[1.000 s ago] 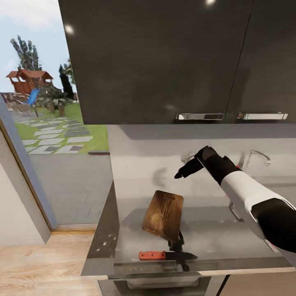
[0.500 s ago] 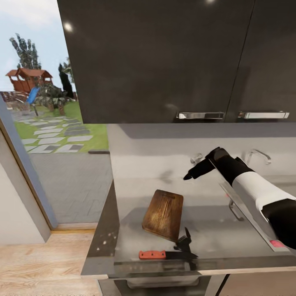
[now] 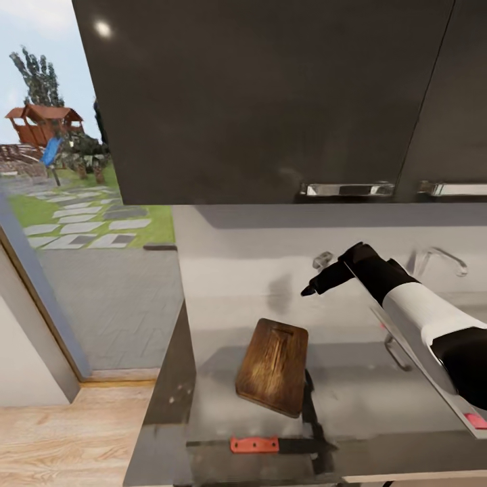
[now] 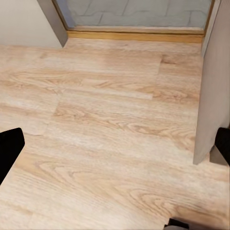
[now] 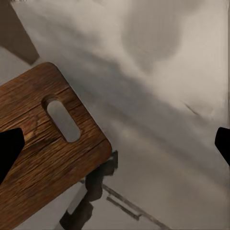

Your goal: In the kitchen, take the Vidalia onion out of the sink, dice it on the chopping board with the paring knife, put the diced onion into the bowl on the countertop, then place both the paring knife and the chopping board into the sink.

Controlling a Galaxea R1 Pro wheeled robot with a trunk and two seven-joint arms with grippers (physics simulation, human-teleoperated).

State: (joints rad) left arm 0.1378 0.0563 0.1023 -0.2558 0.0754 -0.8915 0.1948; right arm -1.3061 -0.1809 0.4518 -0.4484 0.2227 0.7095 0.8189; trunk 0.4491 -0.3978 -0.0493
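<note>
The chopping board (image 3: 272,365) is seen lying flat on the grey worktop (image 3: 223,304), its slot handle turned toward the back wall, and the paring knife (image 3: 274,444) is laid just in front of it along the worktop's front edge, handle to the left and blade to the right; the two are thus kept side by side, apparently so that cutting can be done where they lie. The right gripper (image 3: 312,289) is held raised above the worktop, behind and to the right of the board, and nothing is carried in it; in the right wrist view the board's handle end (image 5: 45,143) is framed between fingertips set wide apart at the picture's edges. The left gripper (image 4: 115,153) is pointed down at the wooden floor (image 4: 110,120), its fingertips likewise spread wide and empty. A curved tap (image 3: 443,259) is seen at the far right, where the sink is judged to lie; the onion and the bowl cannot be placed from these views.
</note>
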